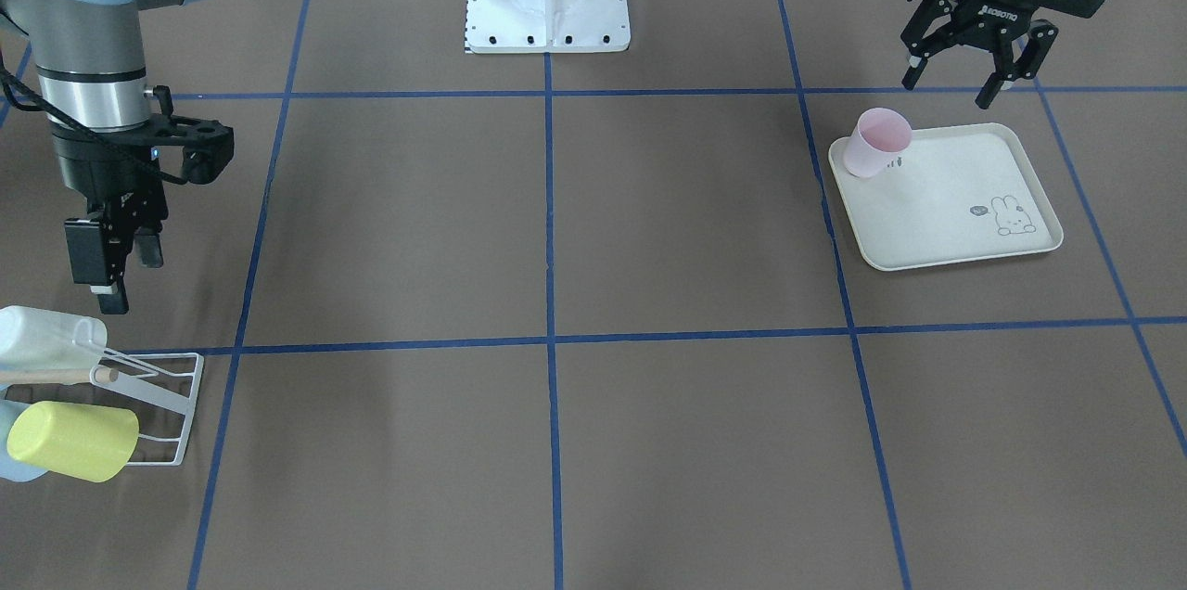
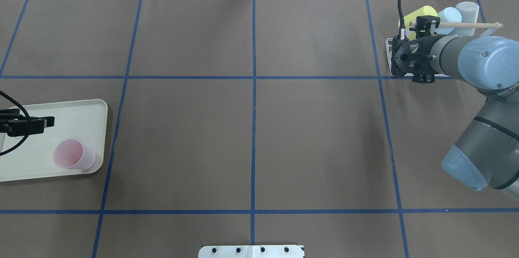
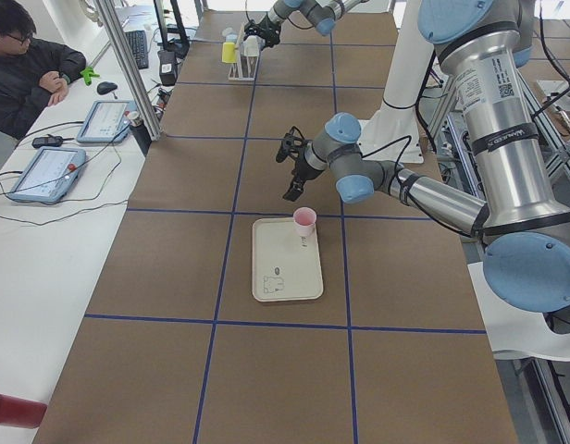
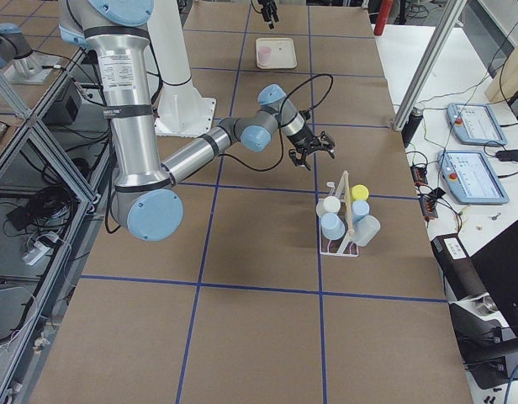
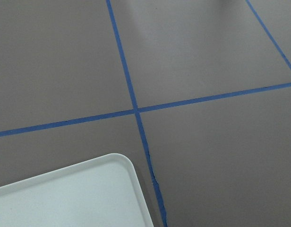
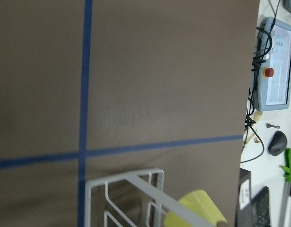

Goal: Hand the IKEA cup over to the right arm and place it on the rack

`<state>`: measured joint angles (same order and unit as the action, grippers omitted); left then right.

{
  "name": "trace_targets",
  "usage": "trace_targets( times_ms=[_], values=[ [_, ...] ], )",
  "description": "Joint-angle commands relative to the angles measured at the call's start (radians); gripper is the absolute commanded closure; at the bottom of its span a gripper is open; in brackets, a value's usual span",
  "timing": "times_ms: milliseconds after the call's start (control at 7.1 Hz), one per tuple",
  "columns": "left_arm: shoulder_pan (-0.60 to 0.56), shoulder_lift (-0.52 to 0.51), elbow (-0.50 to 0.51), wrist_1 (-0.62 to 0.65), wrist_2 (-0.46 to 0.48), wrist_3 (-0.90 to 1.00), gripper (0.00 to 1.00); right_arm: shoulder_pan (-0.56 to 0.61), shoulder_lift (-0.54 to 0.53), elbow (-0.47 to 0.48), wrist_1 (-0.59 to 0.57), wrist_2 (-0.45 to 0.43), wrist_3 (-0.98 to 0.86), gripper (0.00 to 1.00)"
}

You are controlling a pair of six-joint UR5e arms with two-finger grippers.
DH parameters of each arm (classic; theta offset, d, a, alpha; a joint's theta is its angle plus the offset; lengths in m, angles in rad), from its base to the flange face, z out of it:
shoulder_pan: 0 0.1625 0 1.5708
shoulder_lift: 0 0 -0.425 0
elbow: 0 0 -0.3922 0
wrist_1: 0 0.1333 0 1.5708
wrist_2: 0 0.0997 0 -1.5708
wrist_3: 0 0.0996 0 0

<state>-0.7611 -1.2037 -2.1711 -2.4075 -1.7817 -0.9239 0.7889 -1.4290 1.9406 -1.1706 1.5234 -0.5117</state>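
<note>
Jaws stand wide and empty on the L gripper [image 1: 974, 70], hanging in the air near the tray [image 1: 946, 200] and close to the pink cup [image 1: 876, 142] but clear of it, prob. spread to take the cup's wall. R gripper [image 1: 116, 261] also shows its jaws apart w/ nothing between them. It hovers near the rack [image 1: 181, 404] at the opposite end of the table [image 1: 556, 228], already moving, prob. towards the middle for the handover.

Cup stands upright, mouth up, in a corner of the tray, touched by neither gripper, so the transfer looks not yet begun. Rack carries a yellow cup [image 1: 74, 442], a whitish cup [image 1: 46, 335] & a pale-blue cup [image 1: 14, 469], all tipped on their sides by a wooden rod [image 2: 466, 25]. A free prong would be needed for one more.

Cup itself is translucent pale-pink plastic, plain, no handle, rim a bit wider than base. It looks light & smooth-walled, so likely easy to tip w/ an off-centre squeeze. Tray is cream, w/ a small rabbit print at the end away from the cup.
</note>
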Motion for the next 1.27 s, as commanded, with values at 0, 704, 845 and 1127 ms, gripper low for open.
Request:
trace_targets(
  times_ms=[0,704,845,1127],
  values=[
    [0.006,0.016,0.188,-0.264,0.005,-0.051,0.0,-0.063,-0.001,0.0,0.176,0.148,0.442,0.01],
    [0.236,0.016,0.231,-0.262,0.182,-0.265,0.06,-0.169,0.004,-0.002,0.319,0.146,0.67,0.01],
    [0.236,0.03,0.235,-0.256,0.189,-0.259,0.43,-0.172,0.004,-0.002,0.319,0.146,0.67,0.01],
    [0.235,0.03,0.235,-0.249,0.189,-0.259,0.93,-0.177,0.004,-0.005,0.318,0.144,0.668,0.01]
  ],
)
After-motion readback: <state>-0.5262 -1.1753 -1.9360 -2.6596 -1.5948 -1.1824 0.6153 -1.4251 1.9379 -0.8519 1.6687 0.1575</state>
